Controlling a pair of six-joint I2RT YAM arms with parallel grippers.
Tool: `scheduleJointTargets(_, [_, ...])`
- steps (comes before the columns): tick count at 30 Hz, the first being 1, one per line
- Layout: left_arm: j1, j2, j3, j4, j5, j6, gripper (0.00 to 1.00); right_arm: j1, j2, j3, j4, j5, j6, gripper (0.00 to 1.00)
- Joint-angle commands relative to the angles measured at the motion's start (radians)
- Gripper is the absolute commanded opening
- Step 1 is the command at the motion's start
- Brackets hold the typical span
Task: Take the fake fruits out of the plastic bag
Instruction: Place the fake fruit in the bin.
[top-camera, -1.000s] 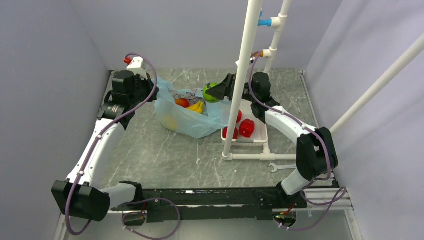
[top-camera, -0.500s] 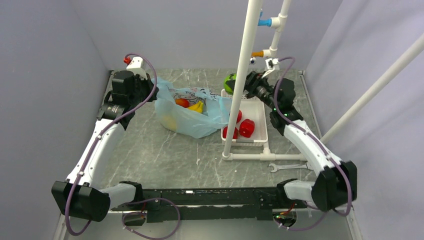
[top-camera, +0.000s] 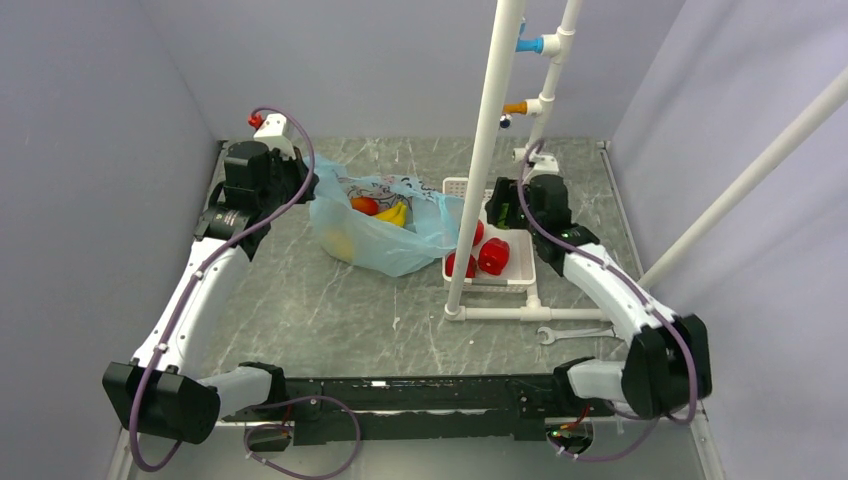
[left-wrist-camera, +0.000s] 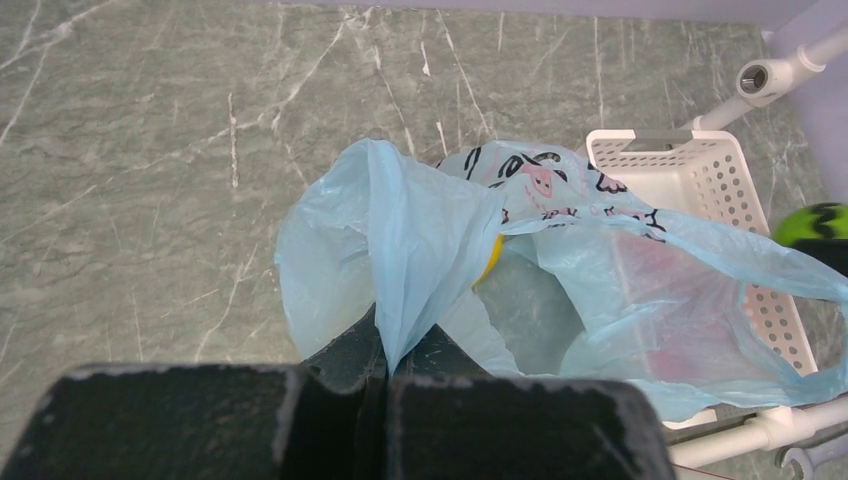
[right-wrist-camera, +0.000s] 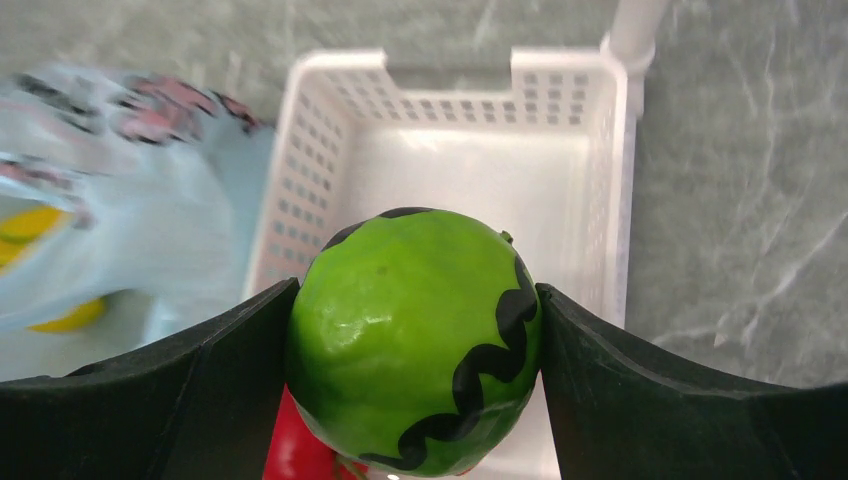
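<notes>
Fruit held over basket, release pending.
The right end effector (right-wrist-camera: 417, 300) is clamped on the green fruit (right-wrist-camera: 410, 340), which hangs above the white basket (right-wrist-camera: 600, 180) at upper centre of the wrist view; red fruits (top-camera: 492, 255) already sit inside. Best, I judge, to lower a little toward the basket's bare upper part, clear of the reds and the pole (top-camera: 480, 150), then part the fingers so nothing bounces out. The left end effector (left-wrist-camera: 385, 375), fingers together on a fold of the bag (left-wrist-camera: 600, 300), should hold the mouth up. A banana (top-camera: 395, 213) and a red piece (top-camera: 365, 205) lie in the bag, left of centre in the top view.
</notes>
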Motion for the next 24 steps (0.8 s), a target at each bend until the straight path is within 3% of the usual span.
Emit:
scheduleJointTargets(1, [-0.016, -0.018, 0.008, 0.032, -0.02, 0.005, 0.0, 0.001, 0.127, 0.065, -0.073, 0.066, -0.008, 0.05])
scheduleJointTargets(6, [-0.023, -0.008, 0.024, 0.008, -0.025, 0.013, 0.0, 0.001, 0.228, 0.109, -0.106, 0.069, 0.016, 0.22])
scheduleJointTargets(12, [-0.026, -0.016, 0.025, 0.013, -0.025, 0.013, 0.0, 0.004, 0.27, 0.122, -0.1, 0.04, 0.026, 0.72])
scheduleJointTargets(15, [-0.025, -0.009, 0.032, 0.003, -0.028, 0.013, 0.0, 0.004, 0.262, 0.119, -0.09, 0.044, 0.026, 0.87])
scheduleJointTargets(18, [-0.026, -0.006, 0.034, 0.004, -0.018, 0.014, 0.0, 0.004, 0.265, 0.128, -0.1, 0.054, 0.034, 0.95])
scheduleJointTargets(24, [-0.027, -0.004, 0.039, -0.002, -0.021, 0.016, 0.0, 0.003, 0.26, 0.122, -0.093, 0.033, 0.046, 0.99])
